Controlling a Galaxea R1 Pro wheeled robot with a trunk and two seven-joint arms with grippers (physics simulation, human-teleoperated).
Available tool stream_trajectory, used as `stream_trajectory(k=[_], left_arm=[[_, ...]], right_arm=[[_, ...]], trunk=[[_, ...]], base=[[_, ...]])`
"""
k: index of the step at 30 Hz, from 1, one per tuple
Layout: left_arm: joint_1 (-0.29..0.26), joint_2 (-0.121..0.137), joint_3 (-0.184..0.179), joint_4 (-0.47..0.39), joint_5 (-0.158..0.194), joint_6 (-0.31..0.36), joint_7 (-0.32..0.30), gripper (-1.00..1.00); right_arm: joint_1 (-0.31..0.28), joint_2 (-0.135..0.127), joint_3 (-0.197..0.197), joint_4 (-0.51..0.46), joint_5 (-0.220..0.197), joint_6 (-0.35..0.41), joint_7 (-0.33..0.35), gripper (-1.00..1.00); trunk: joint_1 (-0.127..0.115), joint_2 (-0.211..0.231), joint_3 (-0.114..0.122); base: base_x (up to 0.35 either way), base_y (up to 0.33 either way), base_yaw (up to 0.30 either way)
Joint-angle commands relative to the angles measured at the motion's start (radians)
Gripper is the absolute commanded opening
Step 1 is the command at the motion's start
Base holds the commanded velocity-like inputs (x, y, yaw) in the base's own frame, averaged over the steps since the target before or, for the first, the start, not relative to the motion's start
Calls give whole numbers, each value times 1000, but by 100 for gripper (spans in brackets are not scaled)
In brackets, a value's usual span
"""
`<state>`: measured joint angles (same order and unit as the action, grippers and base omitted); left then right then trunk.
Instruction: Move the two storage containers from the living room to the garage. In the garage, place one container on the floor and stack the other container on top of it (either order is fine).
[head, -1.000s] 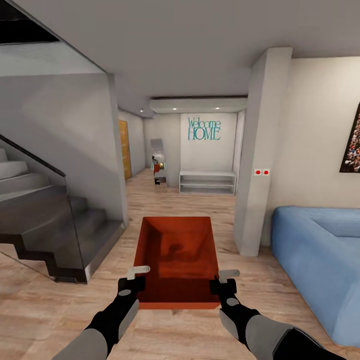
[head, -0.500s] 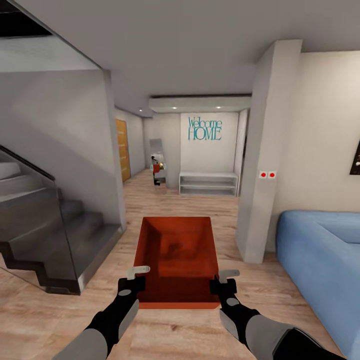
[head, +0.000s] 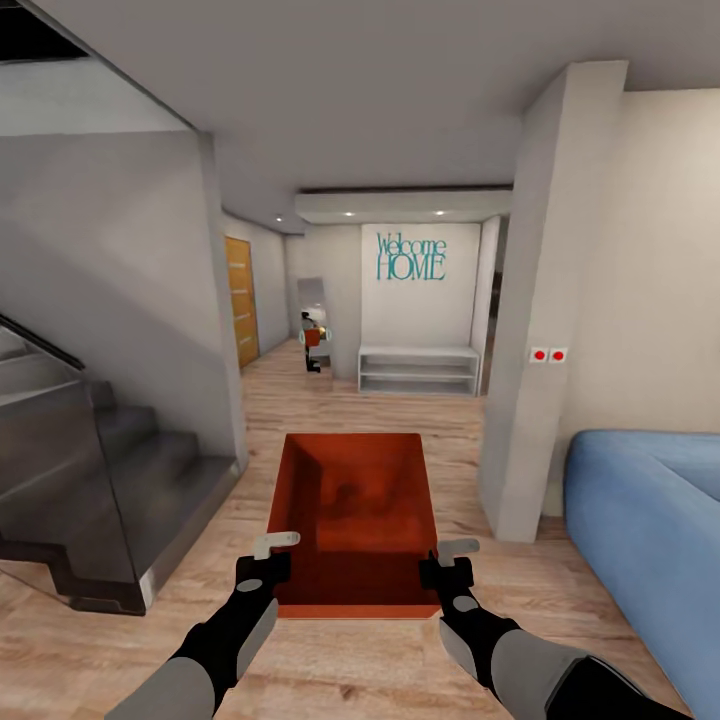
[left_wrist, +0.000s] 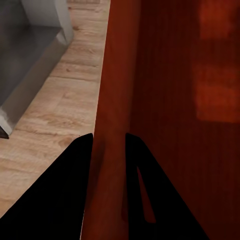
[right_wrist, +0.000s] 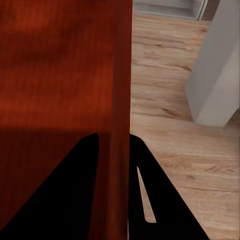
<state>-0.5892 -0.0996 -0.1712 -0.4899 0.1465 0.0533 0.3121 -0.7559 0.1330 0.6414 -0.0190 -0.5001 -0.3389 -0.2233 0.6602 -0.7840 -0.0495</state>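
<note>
We are looking down a hallway with a light wood plank floor (head: 330, 410). A grey staircase (head: 90, 480) behind a glass panel is sitting at the left, a white pillar (head: 545, 300) is standing at the right, and a blue sofa (head: 650, 530) is lying just past it at the right edge. On the far wall a teal "Welcome HOME" sign (head: 409, 258) is hanging above a low white shelf (head: 417, 369), and an orange door (head: 239, 300) is showing on the left wall.

We are carrying one storage container (head: 352, 510), orange-red and open-topped, out front between both arms and above the wood floor. Our left gripper (head: 262, 570) is pinching the container's left wall near the close corner, one finger inside and one outside, clamped onto it. Our right gripper (head: 446, 572) is doing the same on the right wall, closed onto it. The wrist views are confirming this: the left gripper (left_wrist: 109, 142) and the right gripper (right_wrist: 115, 140) are each straddling the red wall.
</note>
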Motion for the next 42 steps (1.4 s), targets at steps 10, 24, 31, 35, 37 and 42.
stream_trajectory(k=[10, 24, 31, 35, 37, 42], left_arm=[[-1, 1, 55, -4, 30, -15, 12, -100], [-1, 1, 55, -4, 30, -15, 12, -100], [-1, 1, 55, -4, 30, -15, 12, -100], [-1, 1, 55, -4, 30, -15, 12, -100], [-1, 1, 54, -4, 30, -15, 12, -100], [-1, 1, 55, -4, 30, -15, 12, -100]], right_arm=[[0, 0, -48, -1, 8, 4, 16, -100], [0, 0, -48, -1, 8, 4, 17, -100], [0, 0, -48, -1, 8, 4, 17, -100], [0, 0, -48, -1, 8, 4, 17, -100], [0, 0, -48, -1, 8, 4, 17, -100], [0, 0, -48, -1, 8, 4, 16, -100]], trunk=[[1, -1, -2], [1, -1, -2], [1, -1, -2], [1, -1, -2], [1, -1, -2], [1, -1, -2]], base=[[321, 0, 0], [321, 0, 0], [321, 0, 0], [321, 0, 0], [321, 0, 0], [322, 0, 0]])
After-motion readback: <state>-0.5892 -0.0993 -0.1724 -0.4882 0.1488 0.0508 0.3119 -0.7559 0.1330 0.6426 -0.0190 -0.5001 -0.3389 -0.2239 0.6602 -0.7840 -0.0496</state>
